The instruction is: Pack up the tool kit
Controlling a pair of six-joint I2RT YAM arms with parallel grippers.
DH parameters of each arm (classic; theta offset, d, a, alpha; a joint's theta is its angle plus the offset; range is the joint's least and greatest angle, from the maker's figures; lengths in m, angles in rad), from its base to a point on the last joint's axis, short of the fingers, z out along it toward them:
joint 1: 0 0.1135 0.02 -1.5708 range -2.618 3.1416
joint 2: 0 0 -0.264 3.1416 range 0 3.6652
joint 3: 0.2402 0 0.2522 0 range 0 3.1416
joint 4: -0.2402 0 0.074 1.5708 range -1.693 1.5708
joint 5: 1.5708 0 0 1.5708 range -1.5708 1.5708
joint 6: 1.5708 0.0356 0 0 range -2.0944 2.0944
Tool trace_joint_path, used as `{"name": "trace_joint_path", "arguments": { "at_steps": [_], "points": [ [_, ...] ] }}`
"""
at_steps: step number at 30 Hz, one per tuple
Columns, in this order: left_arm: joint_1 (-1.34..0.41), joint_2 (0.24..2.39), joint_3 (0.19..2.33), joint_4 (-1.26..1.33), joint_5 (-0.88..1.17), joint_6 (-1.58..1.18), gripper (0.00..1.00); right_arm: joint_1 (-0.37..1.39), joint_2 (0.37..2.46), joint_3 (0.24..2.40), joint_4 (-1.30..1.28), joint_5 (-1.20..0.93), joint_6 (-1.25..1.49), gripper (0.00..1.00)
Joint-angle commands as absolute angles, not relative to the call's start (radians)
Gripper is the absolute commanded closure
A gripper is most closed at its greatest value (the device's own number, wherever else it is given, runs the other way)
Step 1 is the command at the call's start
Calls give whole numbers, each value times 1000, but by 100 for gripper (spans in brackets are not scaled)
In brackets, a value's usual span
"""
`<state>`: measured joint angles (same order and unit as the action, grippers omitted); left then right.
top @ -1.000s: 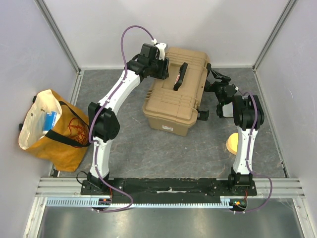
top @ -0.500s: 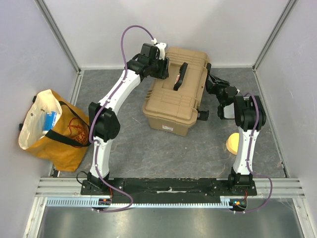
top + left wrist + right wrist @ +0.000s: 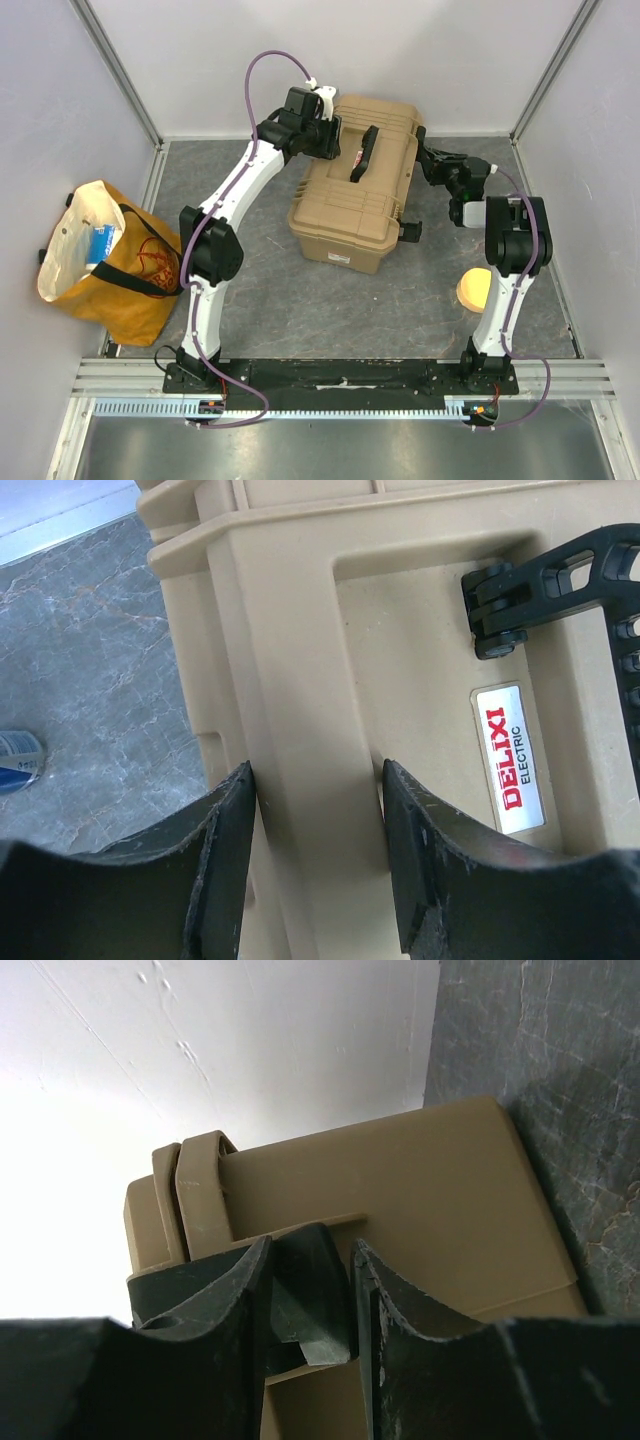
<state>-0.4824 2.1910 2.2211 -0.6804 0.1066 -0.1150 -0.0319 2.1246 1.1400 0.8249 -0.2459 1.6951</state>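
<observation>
The tan toolbox (image 3: 350,215) stands shut at the back middle of the table, its black handle (image 3: 363,153) standing up on the lid. My left gripper (image 3: 322,138) is at the lid's left edge. In the left wrist view its jaws (image 3: 318,780) press on both sides of the lid's raised tan rim (image 3: 300,680). My right gripper (image 3: 428,158) is at the toolbox's right side. In the right wrist view it (image 3: 310,1260) is part open around a black latch (image 3: 310,1310) against the tan wall (image 3: 440,1210). No hand tools show.
A yellow-orange cloth bag (image 3: 105,260) stands open at the left wall. A round yellow sponge disc (image 3: 470,290) lies by the right arm. A second black latch (image 3: 408,232) sticks out at the toolbox's near right corner. Grey walls enclose the table.
The right gripper's fingers have partly closed around the black latch, and its wrist and elbow have shifted right. The left arm and the toolbox have not moved.
</observation>
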Motion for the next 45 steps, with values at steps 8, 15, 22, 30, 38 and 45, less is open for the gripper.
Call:
{"name": "trace_joint_path", "arguments": {
  "at_steps": [8, 15, 22, 30, 38, 45],
  "points": [
    [-526, 2345, 2171, -908, -35, -81, 46, 8, 1977, 1275, 623, -337, 1427, 59],
    [-529, 2350, 2169, -917, -34, -95, 46, 6, 1965, 1400, 332, -325, 1253, 59],
    [-543, 2362, 2171, -920, -35, -94, 48, 15, 1976, 1454, 269, -342, 1195, 58],
    [-552, 2375, 2178, -920, -35, -100, 48, 46, 1959, 1542, 163, -302, 1031, 58],
    [-552, 2375, 2183, -922, -49, -101, 49, 52, 1948, 1520, 193, -307, 1026, 59],
    [-554, 2379, 2191, -936, -72, -94, 50, 57, 1930, 1543, 144, -273, 959, 69]
  ]
}}
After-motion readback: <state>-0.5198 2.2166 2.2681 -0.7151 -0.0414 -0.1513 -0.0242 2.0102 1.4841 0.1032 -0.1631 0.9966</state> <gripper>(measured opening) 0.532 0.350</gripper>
